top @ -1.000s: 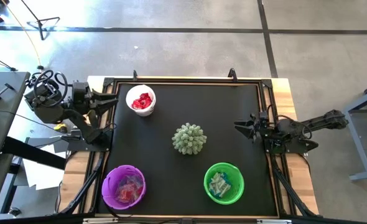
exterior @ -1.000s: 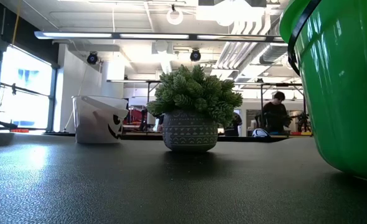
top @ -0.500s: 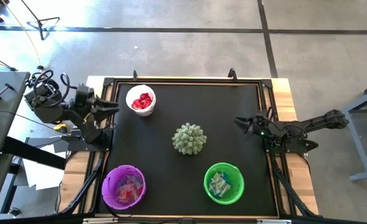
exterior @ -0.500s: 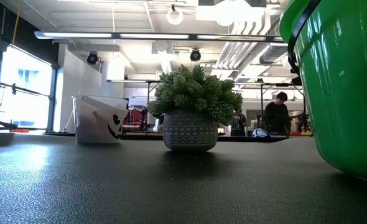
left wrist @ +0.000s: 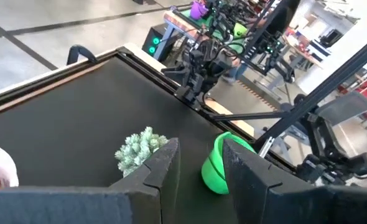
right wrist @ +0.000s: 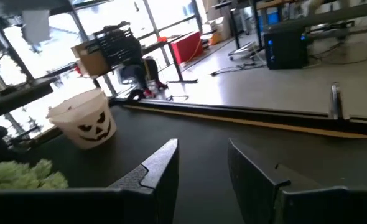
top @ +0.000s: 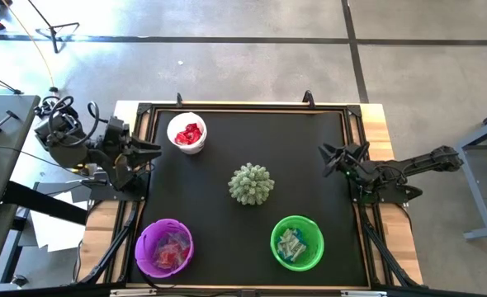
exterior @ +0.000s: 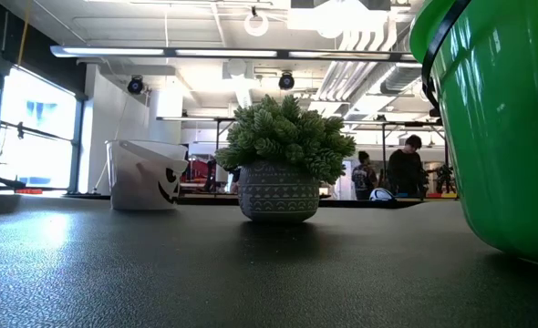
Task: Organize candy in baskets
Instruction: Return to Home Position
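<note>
Three baskets (top: 141, 246) hold all the candy (top: 189, 132) we see, none of it near either jaw.
Left gripper (top: 152, 148), jaws apart and empty, sits just left of the far white basket (top: 170, 136); right gripper (top: 329, 158), likewise apart and empty, sits at the right edge, well apart from the near green basket (top: 274, 240) and purple basket (top: 186, 257).

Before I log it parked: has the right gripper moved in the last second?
Yes; right gripper drew back from the plant, toward the table's right edge.

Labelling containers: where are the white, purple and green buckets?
Round white bucket (exterior: 137, 182), low view, side wall.
Round purple bucket (top: 139, 246), high view, left rim.
Round green bucket (top: 297, 219), high view, far rim.
</note>
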